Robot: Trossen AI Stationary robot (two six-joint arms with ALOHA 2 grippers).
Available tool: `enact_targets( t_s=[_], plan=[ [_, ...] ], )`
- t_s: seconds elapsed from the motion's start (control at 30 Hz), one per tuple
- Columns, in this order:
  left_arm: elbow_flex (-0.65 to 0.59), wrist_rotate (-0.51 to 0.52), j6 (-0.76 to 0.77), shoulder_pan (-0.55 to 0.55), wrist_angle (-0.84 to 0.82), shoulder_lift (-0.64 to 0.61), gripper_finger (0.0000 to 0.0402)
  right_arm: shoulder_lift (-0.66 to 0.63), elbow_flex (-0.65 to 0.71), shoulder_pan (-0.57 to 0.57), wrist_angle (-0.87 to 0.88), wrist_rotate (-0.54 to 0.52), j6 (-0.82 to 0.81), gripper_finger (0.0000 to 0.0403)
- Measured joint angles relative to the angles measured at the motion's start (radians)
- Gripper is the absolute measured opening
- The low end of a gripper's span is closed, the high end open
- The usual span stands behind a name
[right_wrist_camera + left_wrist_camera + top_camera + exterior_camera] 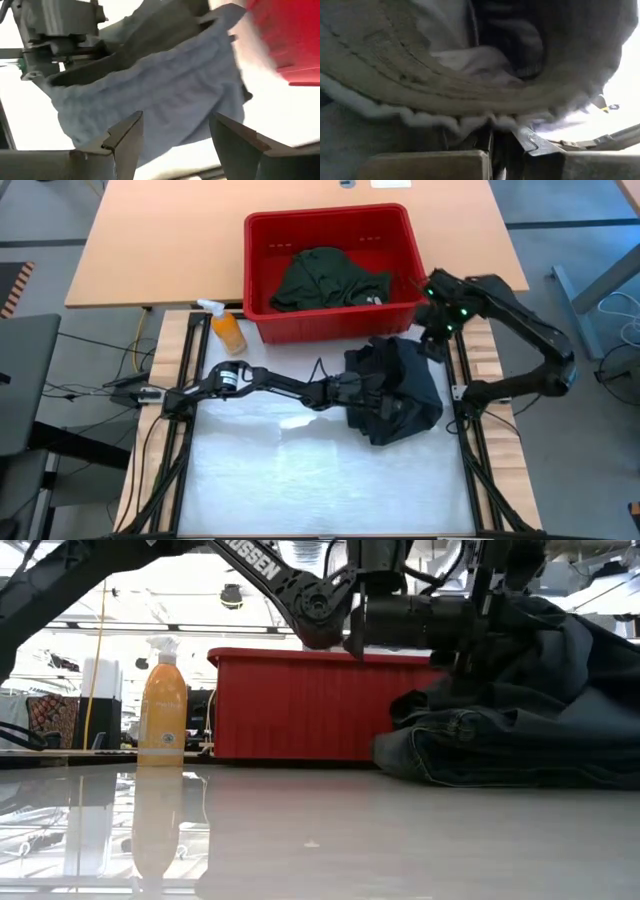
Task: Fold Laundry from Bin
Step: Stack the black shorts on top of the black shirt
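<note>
Red bin (262, 240), dark green laundry (325, 277)

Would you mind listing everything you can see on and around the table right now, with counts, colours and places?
Bin: one, red, at the back of the work area, on the wooden table.
Garment in the bin: one, dark green, crumpled inside the bin.
Garment on the mat: one, dark, bunched in front of the bin, toward the right side.
Spray bottle: one, orange with a white top, upright beside the bin's front left corner.
Mat: one, white and glossy, covering the front work area.
Wooden table: one, light brown, under and behind the bin.
Left gripper: one, dark, shut on the garment on the mat at its left edge.
Right gripper: one, dark, open, just above the same garment's back right.
</note>
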State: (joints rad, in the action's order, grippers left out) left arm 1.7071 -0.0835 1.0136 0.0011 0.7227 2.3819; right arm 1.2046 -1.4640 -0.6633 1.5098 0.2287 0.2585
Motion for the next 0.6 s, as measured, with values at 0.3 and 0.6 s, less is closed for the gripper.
enact_targets(
  t_s=[0.3,0.6],
  plan=[
    [-0.075,0.098,-0.041,-0.012,0.012,-0.054,0.001,-0.22,0.343,0.216,-0.26,0.007,-0.188,0.0255],
    [-0.071,0.051,0.065,0.005,-0.063,-0.054,0.0012,-0.263,0.447,0.379,-0.437,0.005,-0.26,0.0255]
  ],
)
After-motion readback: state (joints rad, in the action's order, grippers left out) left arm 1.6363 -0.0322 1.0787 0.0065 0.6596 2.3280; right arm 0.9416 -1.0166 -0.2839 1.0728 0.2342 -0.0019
